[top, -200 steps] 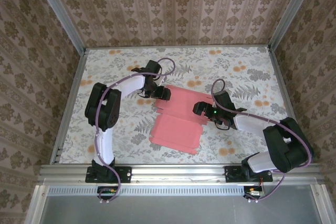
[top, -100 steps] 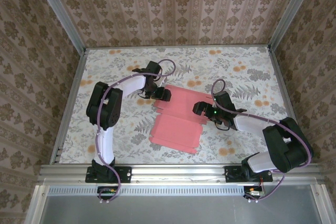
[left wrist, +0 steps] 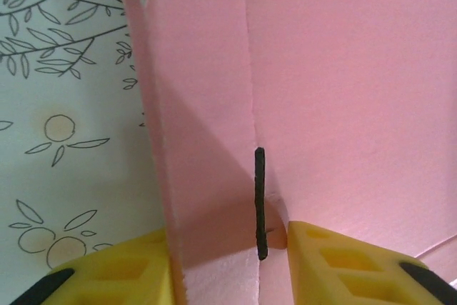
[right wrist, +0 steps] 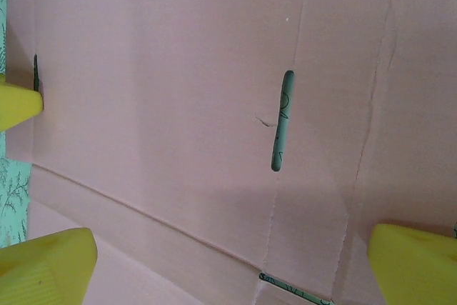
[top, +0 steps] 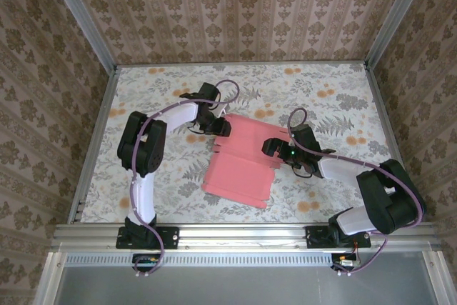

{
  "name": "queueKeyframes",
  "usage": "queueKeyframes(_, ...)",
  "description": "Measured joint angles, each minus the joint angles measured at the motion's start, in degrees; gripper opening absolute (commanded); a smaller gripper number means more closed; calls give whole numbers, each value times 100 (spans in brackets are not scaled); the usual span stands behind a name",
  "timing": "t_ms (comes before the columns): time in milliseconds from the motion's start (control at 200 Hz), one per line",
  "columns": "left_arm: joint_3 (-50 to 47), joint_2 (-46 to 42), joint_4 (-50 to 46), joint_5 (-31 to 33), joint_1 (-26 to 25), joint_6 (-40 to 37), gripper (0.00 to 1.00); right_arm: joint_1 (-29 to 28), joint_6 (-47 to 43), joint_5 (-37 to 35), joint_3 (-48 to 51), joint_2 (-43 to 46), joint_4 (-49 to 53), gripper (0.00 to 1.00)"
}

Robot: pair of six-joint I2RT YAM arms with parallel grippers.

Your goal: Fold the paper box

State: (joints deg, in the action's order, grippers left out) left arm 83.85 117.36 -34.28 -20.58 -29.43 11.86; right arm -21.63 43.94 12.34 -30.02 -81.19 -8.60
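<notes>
Four fingers, one paper box

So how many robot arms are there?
2. The left arm rises from the near-left edge and reaches the far-left corner of the box; the right arm rises from the near-right edge and reaches over its right side. None seem hidden.

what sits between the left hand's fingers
A flap of the box lies in the gap in the left hand, not gripped by both fingers; the left wrist view shows it.
</notes>
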Motion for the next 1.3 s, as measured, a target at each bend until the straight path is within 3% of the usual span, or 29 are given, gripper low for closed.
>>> queueKeyframes(390,-74,-72,22,90,37,118,12,0,-2,37,13,2,-50,100)
queueKeyframes(620,-452,-809,-9,238,76,382,13,-2,-48,240,61,328,186,100)
queueKeyframes(855,-632,-2131,-514,752,260,599,14,4,-542,269,-20,1707,1294,100)
queueKeyframes(1085,-542,-3521,-1661,1493,575,616,14,116,-999,271,-424,3005,2413,100)
queueKeyframes(1300,369,-4131,-3053,2581,734,608,14,140,-1174,247,-691,3416,3244,100)
